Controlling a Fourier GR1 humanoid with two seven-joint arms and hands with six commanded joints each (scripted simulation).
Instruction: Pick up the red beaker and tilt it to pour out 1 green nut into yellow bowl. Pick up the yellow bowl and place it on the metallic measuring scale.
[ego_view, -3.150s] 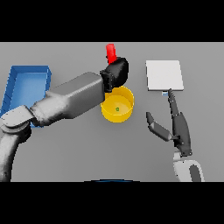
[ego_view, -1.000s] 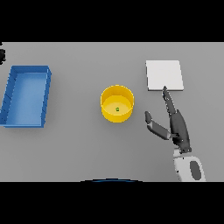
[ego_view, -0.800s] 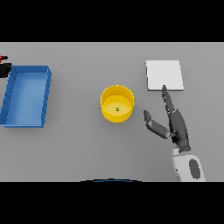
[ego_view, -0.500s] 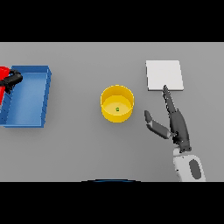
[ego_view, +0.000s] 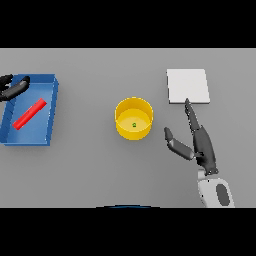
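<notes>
The red beaker (ego_view: 29, 114) lies on its side inside the blue tray (ego_view: 52, 111) at the left. My left hand (ego_view: 13, 88) shows at the left edge over the tray's far corner, fingers relaxed and off the beaker. The yellow bowl (ego_view: 133, 118) stands mid-table with one green nut (ego_view: 134, 125) in it. My right hand (ego_view: 197, 141) is open to the right of the bowl, fingers straight, a short gap from its rim. The metallic scale (ego_view: 187, 86) is a pale square plate just beyond the right hand's fingertips.
The grey table (ego_view: 100, 170) spreads around these things. The blue tray sits against the left side.
The left hand came back in at the left edge carrying the red beaker, then let it go; the beaker now lies in the blue tray. The right hand and bowl have not moved.
</notes>
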